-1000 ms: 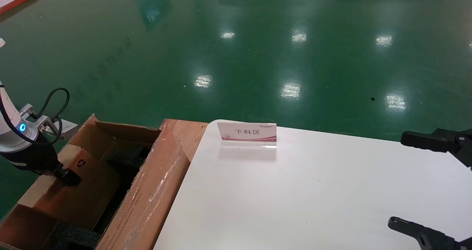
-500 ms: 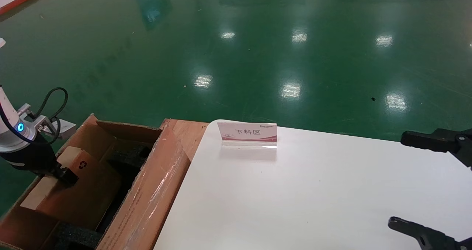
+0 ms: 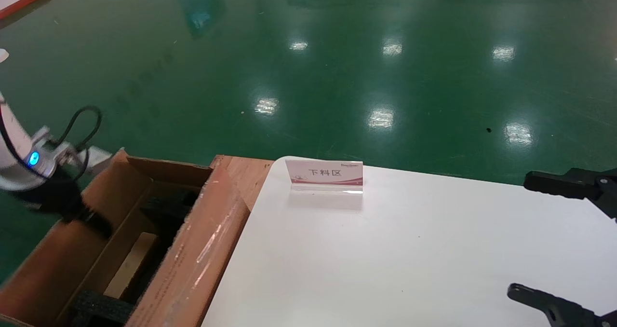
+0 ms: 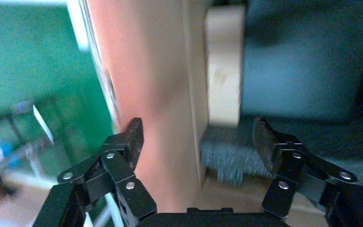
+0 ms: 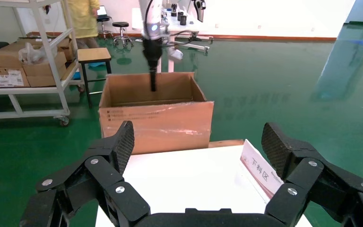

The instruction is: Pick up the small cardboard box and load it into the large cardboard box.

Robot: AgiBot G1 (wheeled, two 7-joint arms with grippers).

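Observation:
The large cardboard box (image 3: 193, 250) stands on the floor left of the table, flaps up, with black foam (image 3: 166, 204) inside; the right wrist view shows this same large cardboard box (image 5: 156, 123) from the side. The small cardboard box (image 3: 132, 264) sits low inside it, leaning toward the left wall, only its pale edge showing; that small cardboard box (image 4: 224, 71) lies beyond the open fingers. My left gripper (image 3: 99, 225) hangs over the carton's left wall. It is open (image 4: 198, 135) and holds nothing. My right gripper (image 3: 519, 235) stays open over the table's right side, open also in its own view (image 5: 198, 135).
A white table (image 3: 385, 259) carries a small standing sign (image 3: 324, 175) near its far left corner. Green floor surrounds everything. In the right wrist view a shelf with boxes (image 5: 23, 61) and a stool (image 5: 94, 54) stand beyond the carton.
The left gripper has let go of the small box, which dropped from the carton's top down inside. The gripper has opened and risen slightly. The right arm has not moved.

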